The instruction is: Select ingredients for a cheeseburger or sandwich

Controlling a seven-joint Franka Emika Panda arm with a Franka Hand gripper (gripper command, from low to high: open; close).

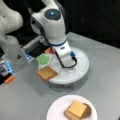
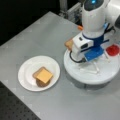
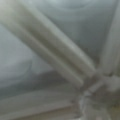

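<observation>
Below, gripper [image 2: 88,62] probably over tray [image 2: 110,75] — cheese square [image 2: 44,75] plated

**White arm with blue details**

The arm [image 1: 51,27] has a smooth, rounded white shell in both front views. On top of its big joint there is a dark round cap [image 1: 52,14] with a small light, blue-green in colour. A blue band [image 2: 93,38] goes around the wrist, and a blue block [image 2: 94,53] is fixed under it. A black cable [image 1: 65,64] hangs in a loop from the wrist, ending in a black plug at the blue block [image 1: 73,55].
</observation>
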